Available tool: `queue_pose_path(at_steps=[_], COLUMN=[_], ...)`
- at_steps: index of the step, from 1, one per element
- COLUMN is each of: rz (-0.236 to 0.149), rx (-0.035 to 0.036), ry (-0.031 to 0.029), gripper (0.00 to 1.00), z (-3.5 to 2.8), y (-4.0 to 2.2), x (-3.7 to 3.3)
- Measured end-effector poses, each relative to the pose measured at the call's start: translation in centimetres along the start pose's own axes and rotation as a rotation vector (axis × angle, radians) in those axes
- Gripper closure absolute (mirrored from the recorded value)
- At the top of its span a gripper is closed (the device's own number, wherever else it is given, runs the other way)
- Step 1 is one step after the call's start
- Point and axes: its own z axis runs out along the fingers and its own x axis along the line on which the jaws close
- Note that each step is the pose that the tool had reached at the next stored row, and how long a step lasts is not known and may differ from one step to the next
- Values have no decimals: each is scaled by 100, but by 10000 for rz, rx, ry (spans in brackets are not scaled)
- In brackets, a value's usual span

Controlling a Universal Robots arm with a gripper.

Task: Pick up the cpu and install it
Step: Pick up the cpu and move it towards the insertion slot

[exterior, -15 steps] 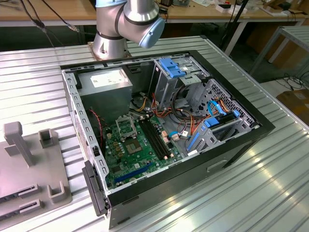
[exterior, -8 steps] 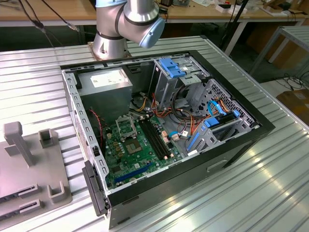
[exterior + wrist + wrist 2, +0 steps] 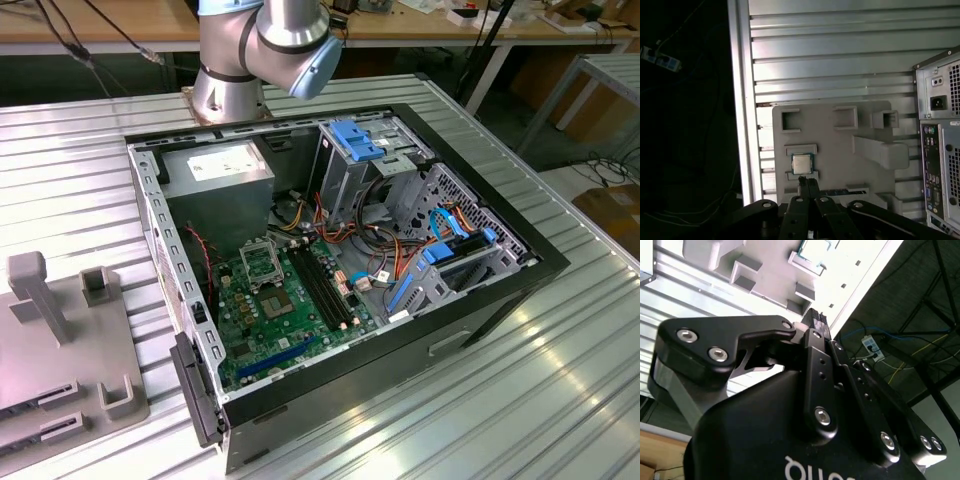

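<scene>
handling: the cpu (image 3: pixel 800 163) is likely behaving as light, stiff and fragile, with a slick metal face; gripping two opposite edges is looking safest.
look: it is showing as a small flat square with a silver-grey face and a greenish rim.
place: it is lying flat in a slot of the grey holder (image 3: pixel 840 160) on the ribbed table (image 3: pixel 840 60), outside the case (image 3: pixel 940 150).
gripper: the gripper (image 3: pixel 807 181) is hovering over the holder near the cpu, fingers pressed together, gripping nothing.
</scene>
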Motion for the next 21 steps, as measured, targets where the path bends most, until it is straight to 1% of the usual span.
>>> queue_pose_path(at_steps=[9, 12, 13, 14, 16, 18, 19, 20, 21], rz=[-1, 0, -1, 2, 2, 1, -42, -170, -348], rx=[-1, 0, 0, 2, 4, 4, 4, 3, 1], ry=[-1, 4, 7, 21, 53, 66, 77, 94, 106], gripper=[89, 89, 83, 71, 58, 58, 52, 46, 46], z=[3, 40, 62, 87, 142, 180, 198, 225, 253], y=[-4, -26, -35, -36, -40, -45, -54, -59, -60], x=[-1, -1, -1, 0, 0, 0, -1, 0, 2])
